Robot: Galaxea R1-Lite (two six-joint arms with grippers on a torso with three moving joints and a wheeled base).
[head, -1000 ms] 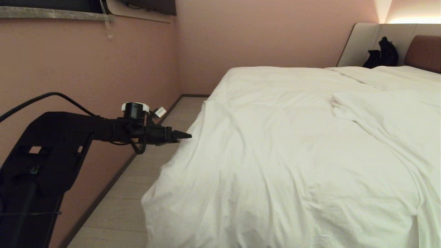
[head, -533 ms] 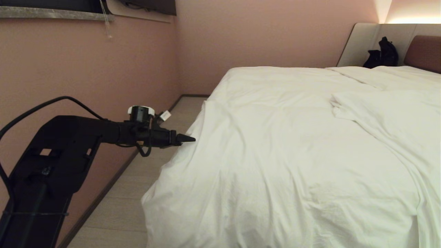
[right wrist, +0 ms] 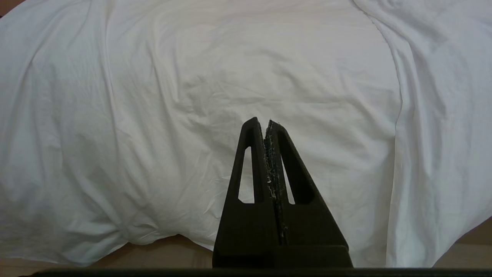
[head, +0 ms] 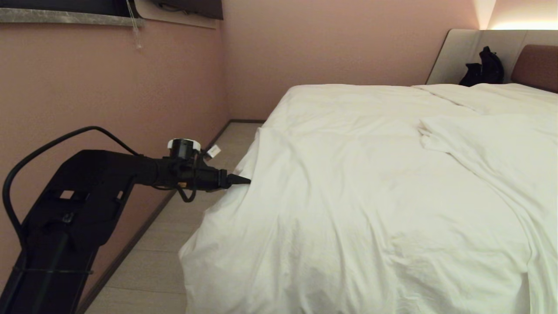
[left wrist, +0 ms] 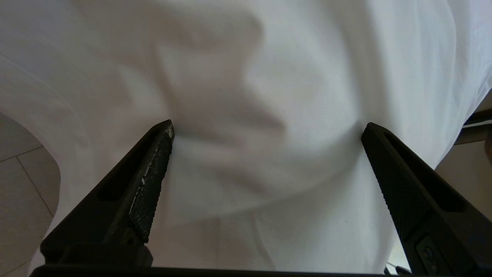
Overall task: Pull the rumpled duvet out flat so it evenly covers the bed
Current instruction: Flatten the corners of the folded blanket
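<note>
The white duvet point(head: 370, 196) lies wrinkled over the bed point(head: 538, 65), draping down its left side, with a folded-over flap point(head: 479, 139) at the right. My left gripper point(head: 244, 179) reaches in level from the left and its tip meets the duvet's hanging side. In the left wrist view the left gripper point(left wrist: 269, 129) is open wide, and a bulge of duvet point(left wrist: 261, 77) fills the space between the fingers point(left wrist: 153, 173). My right gripper point(right wrist: 265, 122) is shut on nothing and hangs over the duvet point(right wrist: 192, 77) near its lower edge; it is outside the head view.
A pink wall point(head: 109, 87) runs close along the left, leaving a narrow strip of pale floor point(head: 174, 253) beside the bed. A black object point(head: 484, 69) rests against the grey headboard panel point(head: 457, 52) at the far end.
My left arm has moved right and slightly down, bringing the gripper's tip from just off the duvet's side up against the fabric. The duvet and the right gripper have not moved.
</note>
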